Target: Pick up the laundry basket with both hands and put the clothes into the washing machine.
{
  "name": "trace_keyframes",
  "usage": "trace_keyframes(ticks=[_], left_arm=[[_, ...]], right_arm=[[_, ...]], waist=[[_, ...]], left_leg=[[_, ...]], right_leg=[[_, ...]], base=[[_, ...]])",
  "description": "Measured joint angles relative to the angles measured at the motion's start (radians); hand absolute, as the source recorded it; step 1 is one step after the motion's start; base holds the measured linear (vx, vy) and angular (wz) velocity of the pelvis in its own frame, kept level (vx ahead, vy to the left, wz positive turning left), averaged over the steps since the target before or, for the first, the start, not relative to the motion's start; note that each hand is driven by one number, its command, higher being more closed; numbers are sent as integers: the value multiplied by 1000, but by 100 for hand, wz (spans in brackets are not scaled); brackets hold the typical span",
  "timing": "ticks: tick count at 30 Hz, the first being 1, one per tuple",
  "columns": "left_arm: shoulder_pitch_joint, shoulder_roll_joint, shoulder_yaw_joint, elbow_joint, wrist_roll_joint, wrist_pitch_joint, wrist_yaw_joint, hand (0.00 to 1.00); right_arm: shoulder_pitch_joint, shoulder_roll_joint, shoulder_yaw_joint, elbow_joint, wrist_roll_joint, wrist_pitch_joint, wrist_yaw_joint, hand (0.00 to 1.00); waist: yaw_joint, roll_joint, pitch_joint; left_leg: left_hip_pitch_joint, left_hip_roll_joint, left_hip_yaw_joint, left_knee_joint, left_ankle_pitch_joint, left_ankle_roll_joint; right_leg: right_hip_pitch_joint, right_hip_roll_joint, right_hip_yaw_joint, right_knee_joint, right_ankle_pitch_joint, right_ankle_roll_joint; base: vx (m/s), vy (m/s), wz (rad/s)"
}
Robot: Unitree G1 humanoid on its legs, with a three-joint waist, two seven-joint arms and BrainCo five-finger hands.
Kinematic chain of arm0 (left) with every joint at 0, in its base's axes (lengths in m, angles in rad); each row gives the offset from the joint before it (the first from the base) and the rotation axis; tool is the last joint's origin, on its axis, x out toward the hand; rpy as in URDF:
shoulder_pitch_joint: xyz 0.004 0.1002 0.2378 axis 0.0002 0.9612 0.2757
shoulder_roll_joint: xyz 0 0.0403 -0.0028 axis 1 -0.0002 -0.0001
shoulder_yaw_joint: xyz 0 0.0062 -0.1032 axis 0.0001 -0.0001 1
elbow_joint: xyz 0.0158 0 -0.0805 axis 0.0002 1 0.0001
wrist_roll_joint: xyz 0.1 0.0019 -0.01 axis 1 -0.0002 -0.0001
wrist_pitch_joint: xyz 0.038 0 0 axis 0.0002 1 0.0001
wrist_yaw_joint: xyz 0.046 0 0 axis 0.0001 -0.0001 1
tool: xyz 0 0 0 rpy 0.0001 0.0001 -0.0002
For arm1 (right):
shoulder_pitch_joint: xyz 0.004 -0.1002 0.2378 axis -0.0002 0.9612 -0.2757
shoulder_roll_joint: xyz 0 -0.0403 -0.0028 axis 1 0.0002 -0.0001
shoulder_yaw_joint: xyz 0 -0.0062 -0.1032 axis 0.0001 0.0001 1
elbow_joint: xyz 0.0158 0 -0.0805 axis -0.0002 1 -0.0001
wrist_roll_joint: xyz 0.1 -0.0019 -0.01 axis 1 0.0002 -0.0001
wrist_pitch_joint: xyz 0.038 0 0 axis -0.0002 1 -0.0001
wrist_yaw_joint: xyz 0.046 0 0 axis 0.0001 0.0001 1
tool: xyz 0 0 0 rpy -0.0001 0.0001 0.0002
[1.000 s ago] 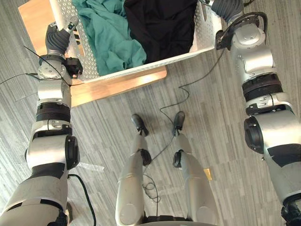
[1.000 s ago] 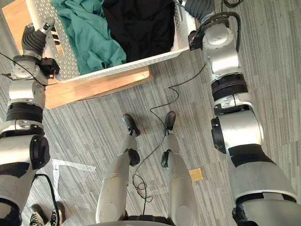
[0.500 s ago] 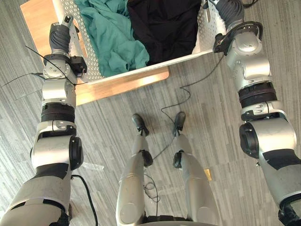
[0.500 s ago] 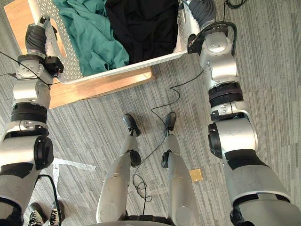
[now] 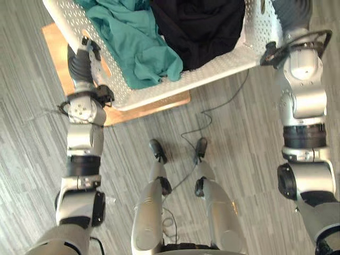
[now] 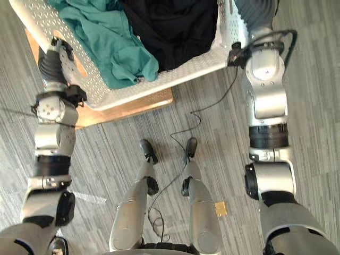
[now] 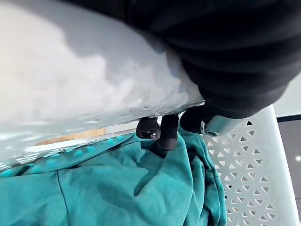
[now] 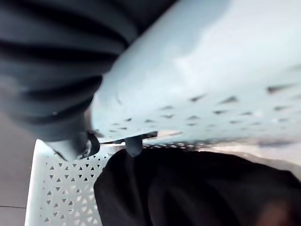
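Observation:
The white perforated laundry basket [image 5: 212, 71] hangs between my two hands above a wooden platform [image 5: 159, 102]. Inside it lie a teal garment [image 5: 141, 37] on the left and a black garment [image 5: 202, 26] on the right. My left hand [image 5: 87, 53] grips the basket's left end; in the left wrist view its dark fingertips [image 7: 162, 132] hook over the rim above the teal garment [image 7: 108, 188]. My right hand [image 6: 254, 10] holds the right end at the picture's top edge. In the right wrist view a fingertip [image 8: 134, 145] curls over the rim beside the black garment [image 8: 197, 188].
The wooden platform lies on grey striped floor [image 5: 239, 138], partly under the basket. Open floor stretches to the left, to the right and toward me.
The basket has come up off the wooden platform and nearer to the camera, both hands still on its ends. The whole view has also shifted.

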Motion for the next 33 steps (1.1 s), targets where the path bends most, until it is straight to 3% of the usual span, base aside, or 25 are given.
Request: trace_keyframes(ticks=[3, 5, 7, 10, 11, 12, 14, 15, 16, 17, 19, 20, 22, 24, 25, 26, 27, 29, 30, 32, 33], left_arm=[[140, -57, -7, -124, 1, -10, 11, 100], [290, -99, -54, -179, 2, -14, 8, 100], [388, -124, -101, -184, 2, -12, -8, 100], [532, -148, -120, -184, 9, 24, -41, 100], [597, -153, -112, -192, 13, 39, -59, 100], [641, -157, -106, -213, 14, 48, -65, 100], [793, -184, -97, -288, 15, 50, -83, 100], [837, -196, -116, -291, 16, 51, -106, 100], [848, -200, -126, -290, 21, 51, -117, 100], [850, -208, -147, -279, 25, 52, -139, 100], [869, -209, -155, -276, 42, 54, -164, 100], [896, -214, -157, -276, 55, 57, -187, 100], [904, -216, -156, -275, 65, 58, -209, 100], [904, -211, -149, -252, 79, 58, -220, 100], [888, -215, -145, -218, 82, 59, -231, 100], [882, -219, -146, -197, 86, 61, -234, 100], [883, -237, -145, -163, 97, 67, -233, 100], [921, -260, -147, -130, 102, 73, -234, 100], [932, -261, -147, -130, 102, 73, -234, 100], [943, -262, -146, -127, 107, 72, -234, 100], [942, -258, -144, -128, 111, 71, -233, 100]], right_arm=[[136, 18, -26, -79, 4, -31, 3, 100], [276, 27, -16, -79, 6, -51, 10, 100], [395, 42, -20, -78, 8, -55, 42, 100], [573, 88, -23, -79, 16, -55, 86, 100], [640, 115, -17, -79, 15, -54, 100, 100], [666, 125, -8, -79, 15, -53, 110, 100], [750, 142, 6, -98, 16, -54, 166, 100], [838, 152, -18, -112, 24, -65, 190, 100], [873, 167, -32, -114, 26, -66, 201, 100], [939, 191, -70, -120, 29, -66, 222, 100], [1012, 238, -119, -125, 29, -67, 242, 100], [1072, 262, -145, -156, 28, -70, 264, 100], [1112, 281, -161, -166, 27, -70, 276, 100], [1130, 321, -173, -161, 18, -60, 286, 100], [1139, 337, -178, -157, 9, -60, 285, 100], [1144, 341, -181, -144, 2, -59, 285, 100], [1135, 343, -182, -119, -20, -43, 284, 100], [1159, 345, -177, -88, -46, -31, 285, 100], [1162, 347, -177, -86, -54, -28, 285, 100], [1160, 353, -173, -71, -74, -29, 285, 100], [1158, 362, -172, -70, -77, -29, 285, 100]], waist=[[-3, 0, -7], [-5, 0, -71], [-11, -4, -76], [-27, -31, -94], [-32, -38, -98], [-30, -43, -101], [-10, -45, -136], [-16, -42, -187], [-33, -42, -205], [-61, -56, -223], [-89, -81, -248], [-97, -86, -271], [-108, -80, -276], [-116, -64, -287], [-121, -49, -280], [-118, -42, -277], [-115, -11, -271], [-112, 45, -298], [-112, 51, -305], [-85, 53, -334], [-86, 33, -350]], left_leg=[[50, -3, -6, 0, -8, -7], [66, -5, -7, 0, -28, -8], [110, -6, -4, 4, -37, -11], [112, 20, 23, 151, -140, -12], [112, 48, 19, 269, -215, -11], [112, 58, -25, 331, -263, -9], [113, 60, -289, 489, -423, -41], [125, 44, -420, 526, -491, -77], [138, 37, -442, 525, -514, -85], [174, 28, -410, 512, -528, -76], [233, 9, -327, 492, -536, -61], [274, -13, -240, 475, -550, -36], [315, -43, -145, 457, -563, -11], [325, -42, -42, 457, -569, 26], [343, -38, 21, 454, -567, 44], [361, -38, 47, 450, -568, 46], [401, -18, 114, 442, -568, 49], [445, 22, 194, 421, -569, 49], [463, 27, 219, 404, -565, 43], [503, 36, 312, 370, -557, 23], [497, 13, 320, 377, -553, 1]], right_leg=[[42, 1, 2, 15, -16, 6], [35, -1, 11, 53, -56, 9], [67, -1, 24, 76, -67, 14], [102, 10, 78, 78, -68, 15], [127, 21, 122, 83, -67, 15], [136, 29, 157, 89, -68, 15], [149, 89, 299, 98, -73, 26], [150, 120, 374, 89, -72, 40], [153, 124, 402, 85, -69, 47], [170, 118, 446, 78, -59, 69], [182, 111, 525, 70, -33, 87], [184, 101, 617, 50, -7, 116], [186, 83, 685, 11, 41, 142], [187, 75, 589, -81, 171, 136], [173, 64, 371, -35, 127, 67], [164, 48, 237, 48, 39, -21], [140, 8, 58, 172, -95, -99], [135, -65, -91, 367, -200, -86], [143, -87, -111, 408, -226, -80], [190, -147, -139, 439, -302, -39], [233, -160, -138, 355, -269, 26]], base=[[38, 37, 1], [75, 22, -10], [115, -3, -11], [99, -51, -50], [100, -43, -87], [70, 13, -173], [-3, 97, -241], [-29, 125, -198], [-2, 157, -156], [18, 164, -94], [-1, 169, -129], [-37, 156, -157], [-101, 220, -167], [-131, 143, -150], [-111, 66, -118], [-91, 52, -131], [-60, 66, -125], [-72, 61, -118], [-27, 1, -112], [82, -103, -123], [146, -198, -110]])
